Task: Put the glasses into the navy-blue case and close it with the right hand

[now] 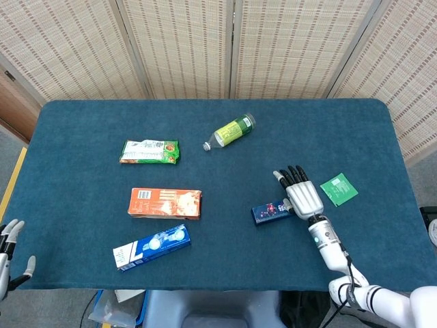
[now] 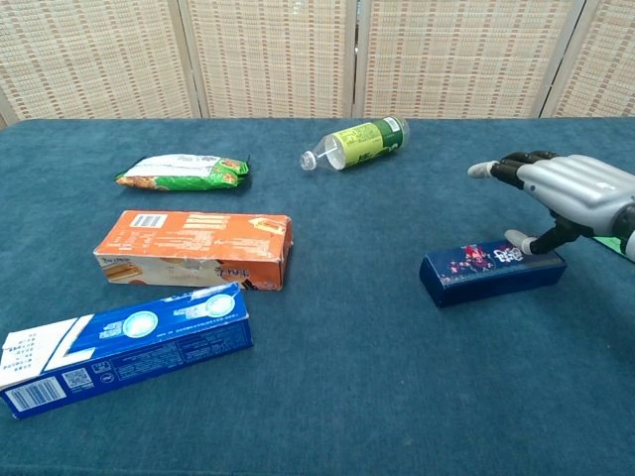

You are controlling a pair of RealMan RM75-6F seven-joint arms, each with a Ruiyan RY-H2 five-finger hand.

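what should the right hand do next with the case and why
Probably lift the right hand straight up and away. The navy-blue case lies flat with its lid down and looks closed, and only the thumb rests on its far right end, fingers spread above it. The glasses are not visible.
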